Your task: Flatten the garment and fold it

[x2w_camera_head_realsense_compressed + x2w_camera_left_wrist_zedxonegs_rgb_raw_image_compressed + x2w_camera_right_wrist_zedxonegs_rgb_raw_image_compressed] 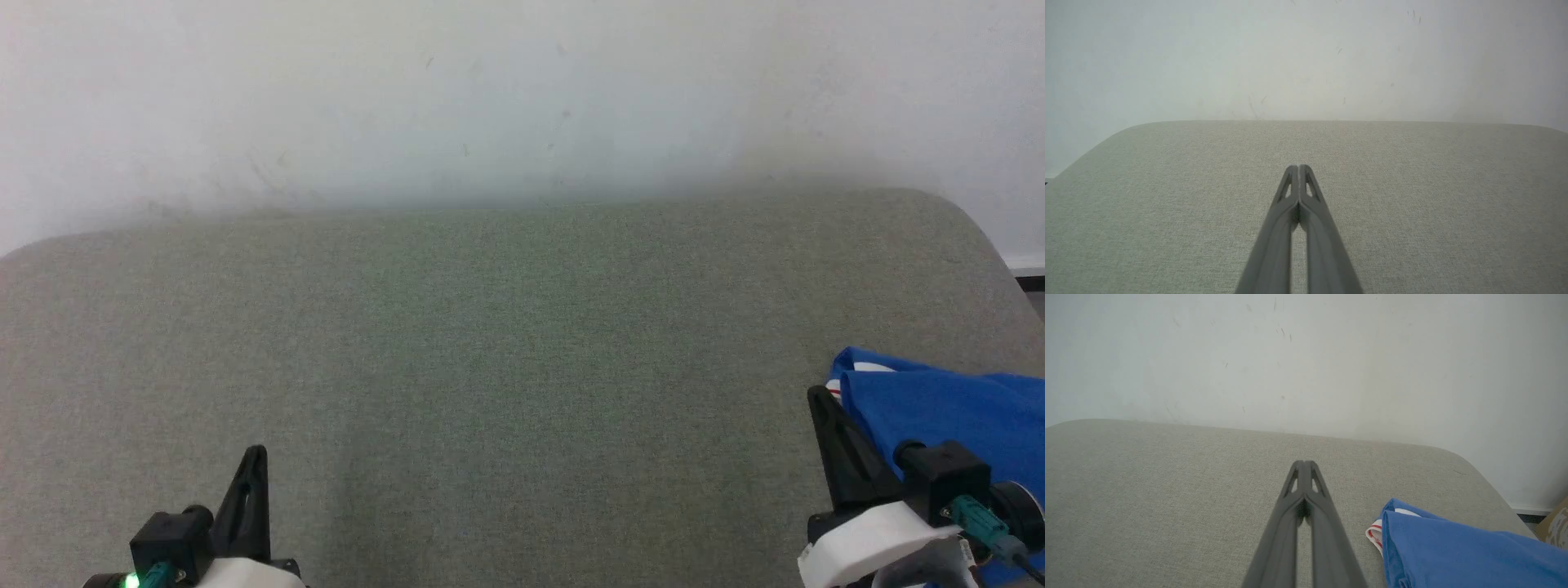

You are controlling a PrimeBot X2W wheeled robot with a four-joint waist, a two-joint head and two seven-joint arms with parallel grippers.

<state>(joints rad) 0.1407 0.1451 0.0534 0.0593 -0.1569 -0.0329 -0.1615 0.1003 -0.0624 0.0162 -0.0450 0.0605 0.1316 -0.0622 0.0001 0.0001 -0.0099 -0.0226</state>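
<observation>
Quick state check. Shirt (955, 408) sits bunched at the near right corner of the pad (522, 367). It isn't spread and no fold is started, so I'd say you're at the very beginning, with flattening not yet done.

Left gripper (255, 457) is low at near left, fingers pressed together with nothing between them. Right gripper (819, 400) is at near right, also closed tip to tip and empty. Both point toward the wall (522, 98).

This reads as a parked pose to me: arms held back at the near edge so the middle of the pad is free for laying the shirt out. With the shirt off to the right, your right arm is the natural one to reach it. The left is well apart from it.

View differences:
- Head view: gives you both grippers at once and the shirt's place on the whole pad. The right wrist housing overlaps the blue cloth here, so you can't judge contact from it.
- Right wrist view: settles that for the fingers. The shirt lies just beside them to the right, with the tips apart from it. It also shows white red-striped trim (1375, 535) more plainly at the shirt's left edge, and a brownish thing (1555, 526) past the pad's far right corner, too little of it to name.
- Left wrist view: closed fingers over bare pad, scuffed wall behind.
</observation>
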